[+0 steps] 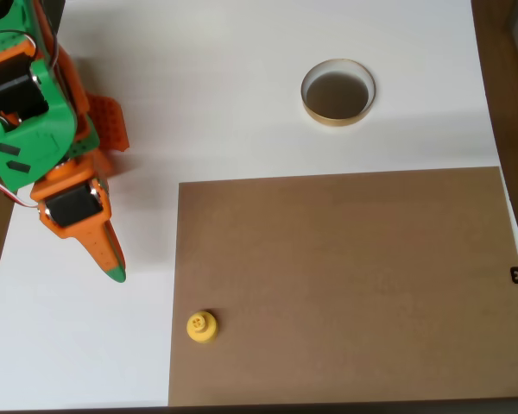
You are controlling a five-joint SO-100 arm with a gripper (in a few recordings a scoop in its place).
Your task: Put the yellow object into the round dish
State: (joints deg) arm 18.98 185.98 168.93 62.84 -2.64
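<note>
While one hand (112, 259) hovers, one yellow object (201, 326) and one round dish (337, 92) lie apart.

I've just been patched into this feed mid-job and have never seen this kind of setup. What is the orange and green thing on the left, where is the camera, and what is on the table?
This single picture comes from a fixed camera looking straight down at a white table. The orange and green machine at the left is a small robot arm; its pointed orange end with a green tip is the gripper, a two-finger claw for picking things up. From this angle I cannot tell whether its fingers are open or shut, but nothing is held in it.

A large brown board covers the lower right of the table. Near the board's lower left corner sits the yellow object, a small round plastic piece. The round dish, with its tan rim and dark inside, stands on the bare table near the top and has nothing in it.
</note>
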